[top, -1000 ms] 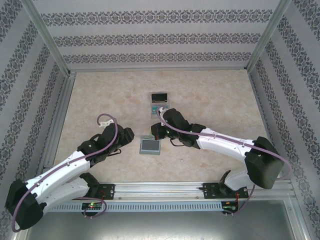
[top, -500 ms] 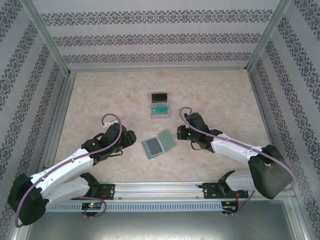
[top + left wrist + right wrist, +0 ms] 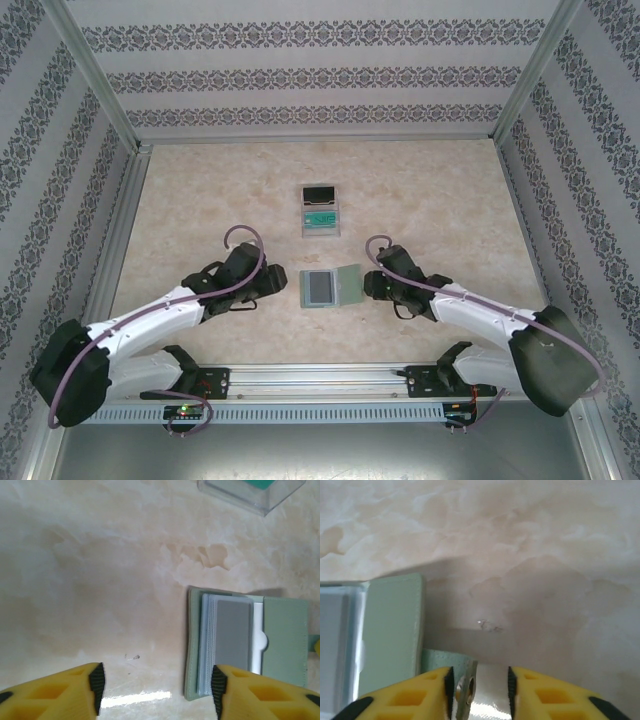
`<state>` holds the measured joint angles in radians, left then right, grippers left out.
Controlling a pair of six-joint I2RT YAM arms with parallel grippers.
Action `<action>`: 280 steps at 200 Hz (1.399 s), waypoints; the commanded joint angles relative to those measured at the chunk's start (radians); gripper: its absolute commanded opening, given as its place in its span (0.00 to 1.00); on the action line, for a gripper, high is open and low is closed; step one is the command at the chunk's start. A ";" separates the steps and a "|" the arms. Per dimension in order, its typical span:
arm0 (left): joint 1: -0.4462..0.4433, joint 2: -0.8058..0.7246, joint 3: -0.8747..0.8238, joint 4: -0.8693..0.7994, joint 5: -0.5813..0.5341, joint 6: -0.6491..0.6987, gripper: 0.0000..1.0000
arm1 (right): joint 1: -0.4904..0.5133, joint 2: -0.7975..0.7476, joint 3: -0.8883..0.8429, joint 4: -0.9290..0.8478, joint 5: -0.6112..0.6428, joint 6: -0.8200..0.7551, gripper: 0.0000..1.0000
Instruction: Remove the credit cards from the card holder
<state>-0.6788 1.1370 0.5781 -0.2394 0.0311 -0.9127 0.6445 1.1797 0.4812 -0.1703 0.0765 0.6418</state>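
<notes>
Since half a second ago the holder [image 3: 331, 287] has swung from a tilt to lie square on the bench [image 3: 200, 200], open at mid-frame in the top view, and the left arm has drawn in at its left. The left jaws stand wide open, one finger [image 3: 250, 695] overlapping the holder's lower edge. The right jaws stand apart, the tab [image 3: 464, 685] between them with a gap on its right. The top view shows cards [image 3: 320, 217] in the tray [image 3: 303, 232] above the holder. The left wrist view shows its stacked grey-blue pockets [image 3: 227, 640], and the right wrist view the tab's metal snap.
</notes>
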 commanded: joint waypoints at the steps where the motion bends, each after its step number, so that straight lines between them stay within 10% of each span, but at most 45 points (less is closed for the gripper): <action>1: -0.021 0.014 0.035 0.059 0.019 0.038 0.67 | 0.077 -0.033 0.103 -0.142 0.184 -0.039 0.42; 63: -0.047 0.034 0.057 0.071 0.015 0.045 0.64 | 0.182 0.072 0.287 -0.232 0.220 -0.138 0.38; 97: -0.074 0.070 0.047 0.132 0.043 0.023 0.44 | 0.181 0.179 0.300 -0.190 0.159 -0.164 0.19; 167: -0.120 0.232 0.105 0.202 0.086 0.015 0.19 | 0.162 0.260 0.218 -0.131 0.147 -0.113 0.12; 280: -0.137 0.416 0.174 0.229 0.116 0.020 0.19 | 0.118 0.229 0.117 -0.032 0.079 -0.061 0.09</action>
<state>-0.7998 1.5295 0.7238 -0.0345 0.1349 -0.8970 0.7654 1.4052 0.6128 -0.2451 0.1886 0.5560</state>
